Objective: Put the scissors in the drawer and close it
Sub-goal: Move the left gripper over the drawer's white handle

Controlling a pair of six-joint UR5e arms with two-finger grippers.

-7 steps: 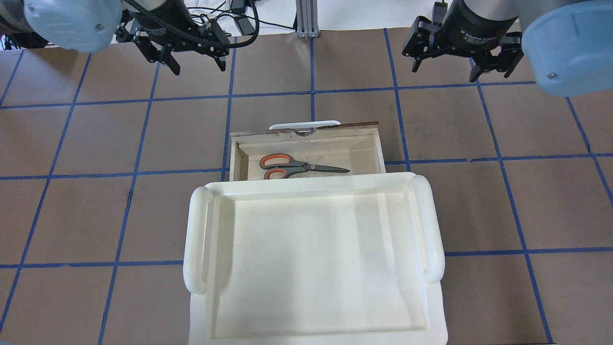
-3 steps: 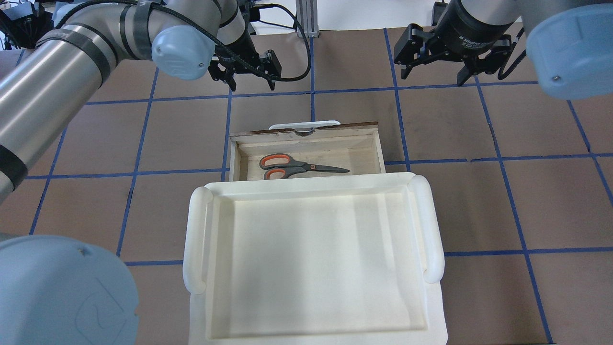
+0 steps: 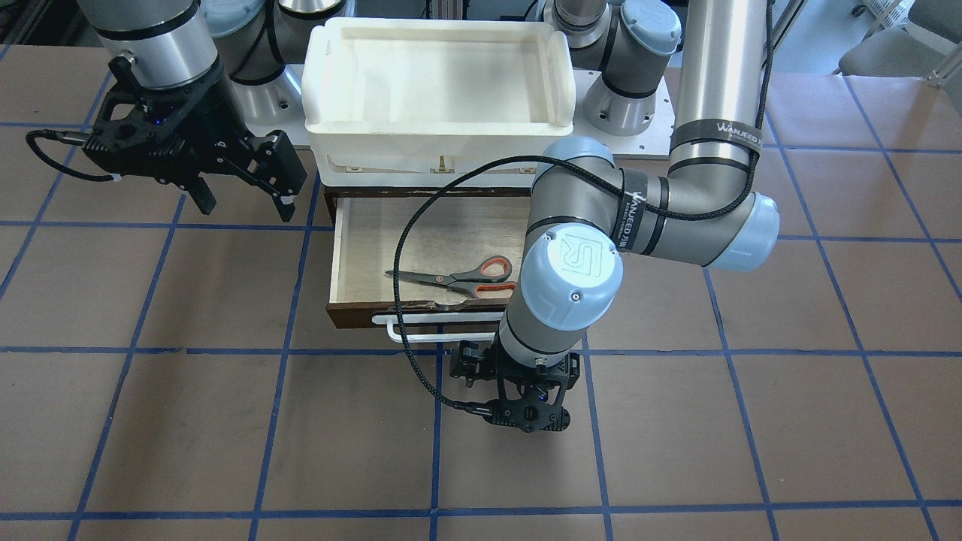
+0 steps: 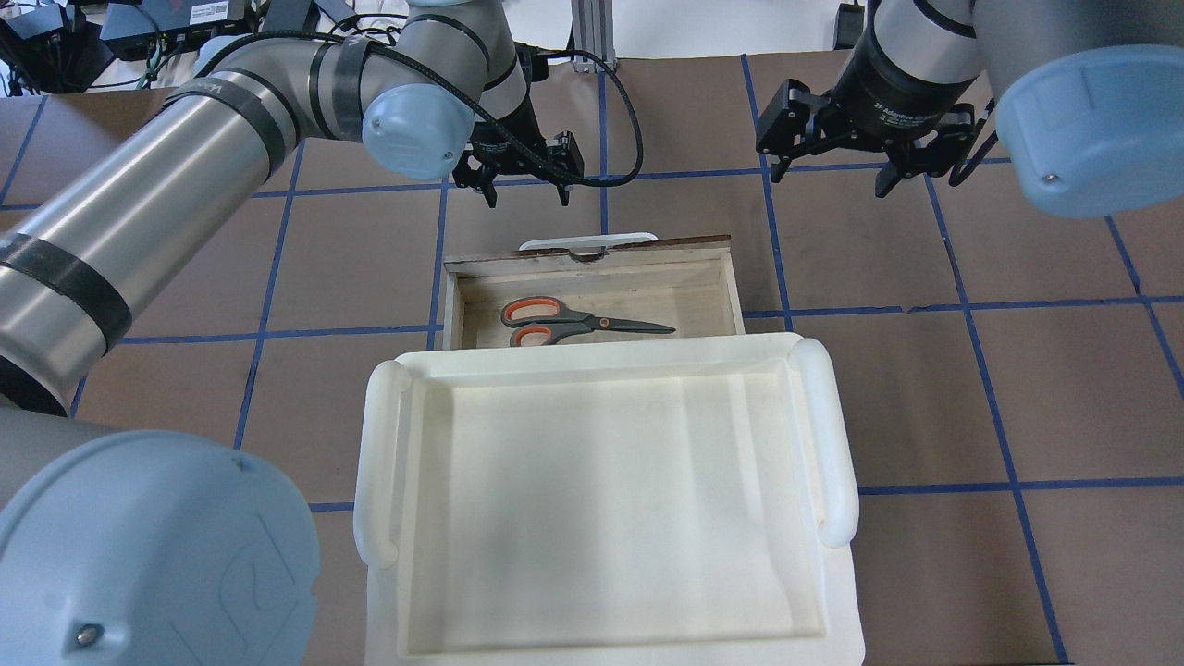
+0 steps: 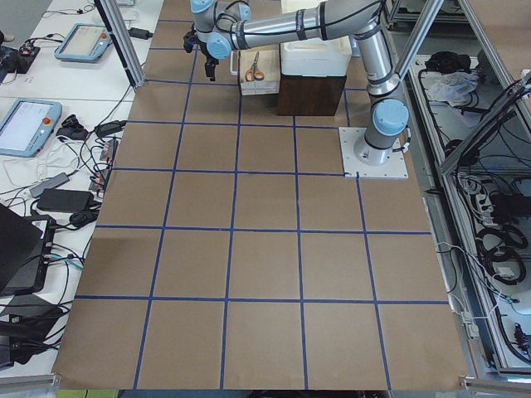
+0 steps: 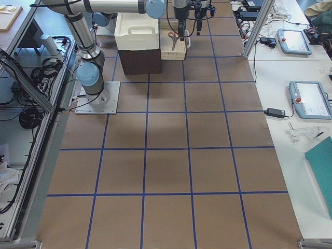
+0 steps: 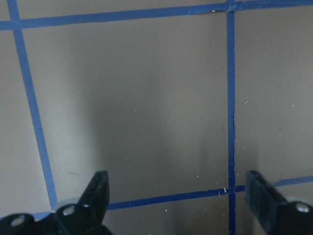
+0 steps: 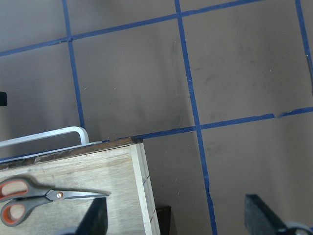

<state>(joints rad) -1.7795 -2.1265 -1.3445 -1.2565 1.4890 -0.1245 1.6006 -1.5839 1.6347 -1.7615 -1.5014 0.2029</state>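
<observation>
You have the brown table [image 4: 925, 398], gridded in blue tape, under everything. The left arm [image 4: 139, 222] is the biggest thing over it. It reaches far out from the base and bends so its wrist points down just beyond the drawer front, which I take as lining up for a push. The right arm [image 4: 1054, 102] hangs off to the drawer's right, likely parked out of the way.

The white tray [image 4: 837, 435] sits on top of the dark cabinet [image 6: 139, 61], nearest the base. The drawer [image 4: 731, 277] sticks out from under it on the far side, open enough that its pale floor shows.

The left gripper [image 7: 178, 196] hovers over bare table just past the drawer front, fingers spread wide and holding nothing. Its wrist view shows only paper and tape between them. The right gripper [image 3: 246, 209] is likewise spread wide and empty, near the drawer's far right corner but apart from it.

The scissors [image 4: 583, 324] lie flat inside the drawer, handle loops toward the robot's left and blades pointing right. They are nearer the drawer front than the tray's edge, and the first half of your job looks done.

The white bar handle [image 4: 588, 242] on the dark front is free of both grippers. What remains, as I judge it, is a straight push on that front toward the cabinet.
</observation>
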